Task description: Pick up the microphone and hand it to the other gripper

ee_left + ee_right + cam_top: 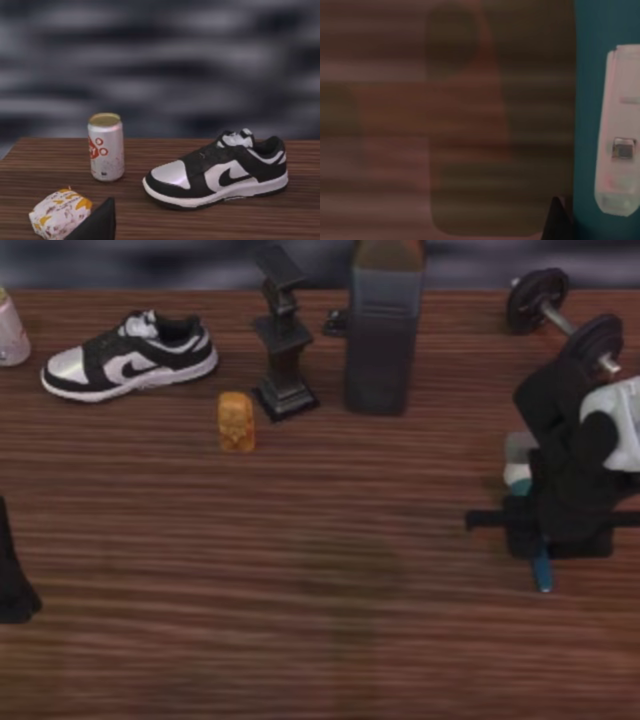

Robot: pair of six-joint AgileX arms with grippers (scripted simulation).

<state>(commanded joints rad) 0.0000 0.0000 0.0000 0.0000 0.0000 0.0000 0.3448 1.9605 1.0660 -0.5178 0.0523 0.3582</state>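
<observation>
Right gripper (540, 530) sits low over the microphone (541, 570) at the table's (300, 590) right side; whether its fingers clasp the teal handle cannot be told. Left arm (12, 575) parked at left edge.

A dark swoosh mark sat on the side of the black-and-white sneaker (217, 172), at about ten o'clock on the table (320, 570). The red-and-white can (106, 146) bore red markings, possibly lettering, unreadable.

Right hand (540, 540) low at table's right, left arm (12, 575) parked
</observation>
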